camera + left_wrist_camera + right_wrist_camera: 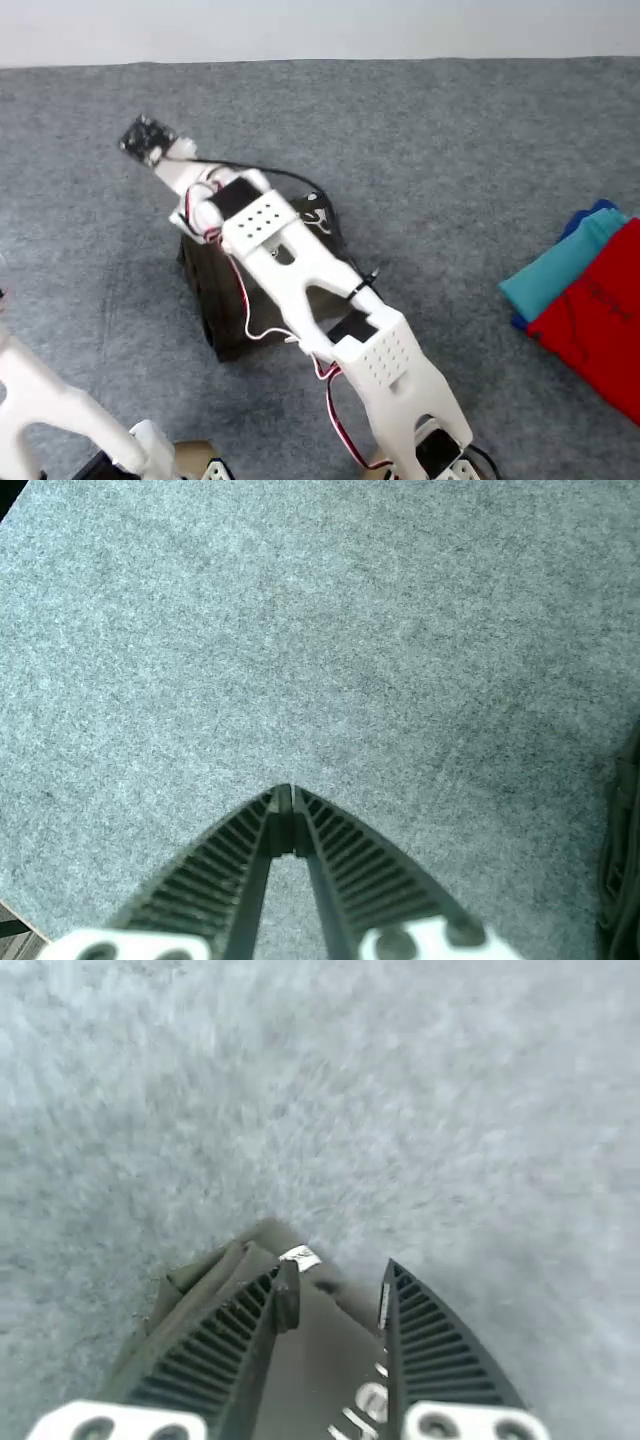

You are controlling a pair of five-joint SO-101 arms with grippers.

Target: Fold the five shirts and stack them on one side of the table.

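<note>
Nearest, the left gripper (290, 795) hangs closed and empty over bare table (300, 630), while mid-table the right gripper (340, 1270) stands narrowly parted astride the edge of the dark shirt (325, 1360), cloth judged soft and light, best pinched there; the folded stack (585, 300) lies at the right edge.

A dark shirt (212, 300), black or deep olive, lies folded near the middle of the table (450, 150). Much of it is covered, so its fold is hard to judge. Well apart, at the table's right edge in the high view, three folded shirts lie stacked: a blue shirt (590, 215) lowest, a teal shirt (555, 275) over it, a red shirt (595, 320) on top.
</note>
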